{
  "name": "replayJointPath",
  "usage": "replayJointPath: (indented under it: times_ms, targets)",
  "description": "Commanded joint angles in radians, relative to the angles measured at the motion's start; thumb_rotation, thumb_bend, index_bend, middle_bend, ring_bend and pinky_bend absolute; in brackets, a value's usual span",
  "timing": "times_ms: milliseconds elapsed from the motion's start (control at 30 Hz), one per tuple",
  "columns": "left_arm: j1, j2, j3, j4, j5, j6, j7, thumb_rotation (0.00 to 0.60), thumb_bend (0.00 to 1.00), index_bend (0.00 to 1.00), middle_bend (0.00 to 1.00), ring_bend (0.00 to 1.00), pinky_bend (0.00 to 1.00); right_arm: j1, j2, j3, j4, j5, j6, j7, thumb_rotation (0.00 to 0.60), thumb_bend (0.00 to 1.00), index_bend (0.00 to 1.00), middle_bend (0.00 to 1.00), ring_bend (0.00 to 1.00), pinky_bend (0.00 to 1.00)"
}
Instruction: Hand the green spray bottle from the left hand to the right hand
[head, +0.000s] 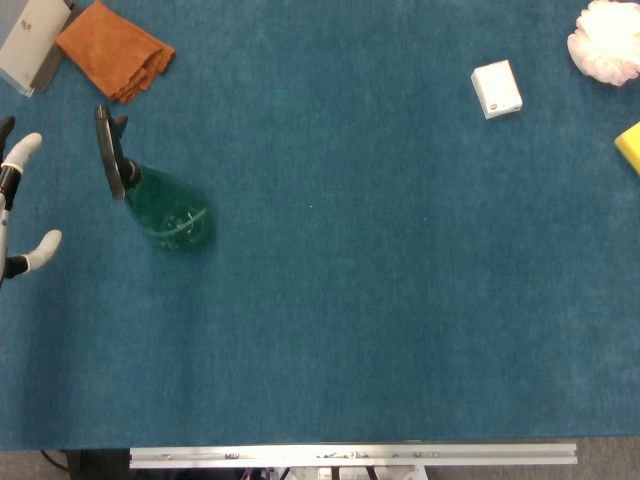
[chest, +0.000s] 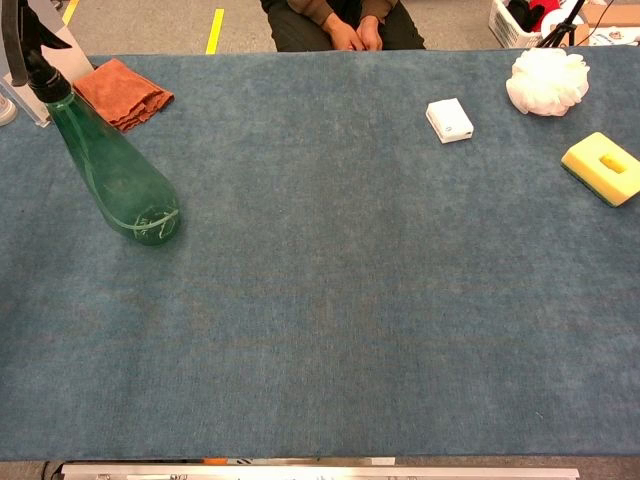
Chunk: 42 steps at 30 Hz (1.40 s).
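Your left hand (head: 22, 205) sits with fingers spread, empty, just beside the upright green spray bottle (head: 165, 205) on the table's (head: 380, 300) left side, so a hurried sideways reach may topple it.

A green spray bottle (head: 165, 205) stands on a blue table (head: 380, 300), its black trigger head at its upper left. Left of the bottle and apart from it, the left hand (head: 20, 205) shows spread white fingertips. An orange cloth (head: 113, 50) lies beyond the bottle; a white box (head: 496, 89) sits far right of it.
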Motion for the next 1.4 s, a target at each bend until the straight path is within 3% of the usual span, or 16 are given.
replayJointPath:
  times_ms: [33,167,333,533,967,1100,1400]
  targets:
    - [-0.003,-0.001,-0.001,0.004,-0.006,-0.008,-0.004,0.600,0.20,0.12,0.00,0.00,0.15,0.005,-0.001,0.003,-0.004,-0.001,-0.003,0.009,0.600,0.06,0.00,0.02,0.00,0.00]
    - [-0.011,0.005,-0.008,0.009,-0.026,-0.032,-0.040,0.600,0.20,0.12,0.00,0.00,0.15,0.020,-0.003,0.029,-0.021,-0.022,0.018,0.075,0.600,0.06,0.00,0.02,0.00,0.00]
    - [-0.028,0.037,-0.024,0.013,-0.064,-0.104,-0.190,0.600,0.19,0.10,0.00,0.00,0.15,0.042,-0.018,0.073,-0.029,-0.033,0.054,0.108,0.600,0.06,0.00,0.02,0.00,0.00]
    - [-0.062,0.102,-0.044,0.011,-0.093,-0.245,-0.475,0.600,0.15,0.06,0.00,0.00,0.15,0.065,-0.009,0.101,-0.046,-0.021,0.053,0.125,0.600,0.06,0.00,0.02,0.00,0.00]
    - [-0.147,0.144,-0.065,0.076,0.016,-0.433,-1.020,0.600,0.15,0.00,0.00,0.00,0.15,0.068,-0.006,0.103,-0.058,-0.022,0.060,0.117,0.600,0.06,0.00,0.02,0.00,0.00]
    - [-0.168,0.128,-0.066,0.108,0.068,-0.439,-1.169,0.600,0.15,0.00,0.00,0.00,0.15,0.066,-0.004,0.101,-0.057,-0.023,0.063,0.120,0.600,0.06,0.00,0.02,0.00,0.00]
    - [-0.213,0.083,-0.049,0.177,0.150,-0.426,-1.329,0.600,0.15,0.00,0.00,0.00,0.15,0.057,-0.003,0.093,-0.049,-0.021,0.072,0.124,0.600,0.06,0.00,0.02,0.00,0.00]
